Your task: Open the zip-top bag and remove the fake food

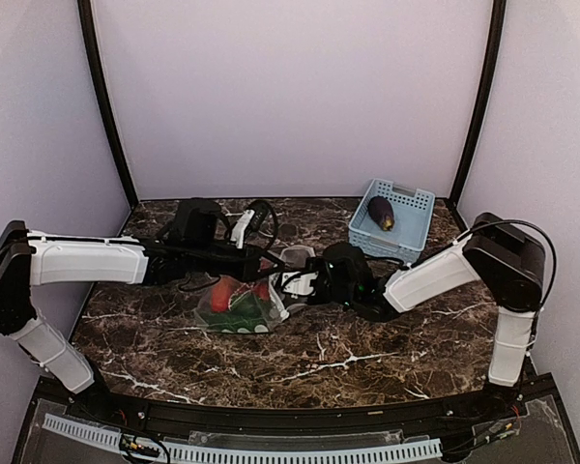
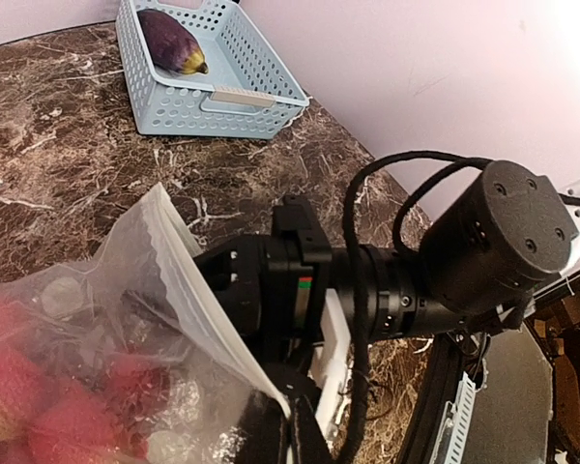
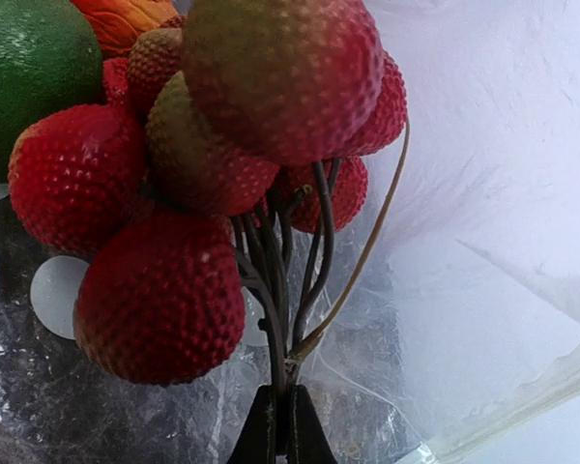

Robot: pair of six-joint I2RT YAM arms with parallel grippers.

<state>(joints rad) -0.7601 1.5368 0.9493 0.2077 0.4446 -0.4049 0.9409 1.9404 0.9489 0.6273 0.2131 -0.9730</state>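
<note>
Red, pebbled plastic balls on thin dark wire stems made up the cluster [image 3: 193,193] that the right gripper [image 3: 280,430] had pinched: its fingertips were clenched together on the bundled stems, just below where the balls fan out. The piece looked light and hard, but the wires would probably flex, so the balls could swing and catch on the film during a pull. A grip low on the stems seemed better than one on the round, slippery balls.

The zip-top bag [image 1: 234,311] lay on the marble table [image 1: 367,358] left of centre, soft and crinkled, sure to drag along unless pinned. Its mouth faced right, toward the right arm, and its long axis ran roughly left to right. The cluster's stems pointed out at that mouth, with the balls deeper in beside a green piece [image 3: 29,68]. The left gripper [image 1: 264,271] sat at the bag's raised lip [image 2: 208,324], though I cannot tell whether it was clamped on it. An eggplant [image 1: 382,213] already lay in the blue basket [image 1: 413,199], well apart from the bag
</note>
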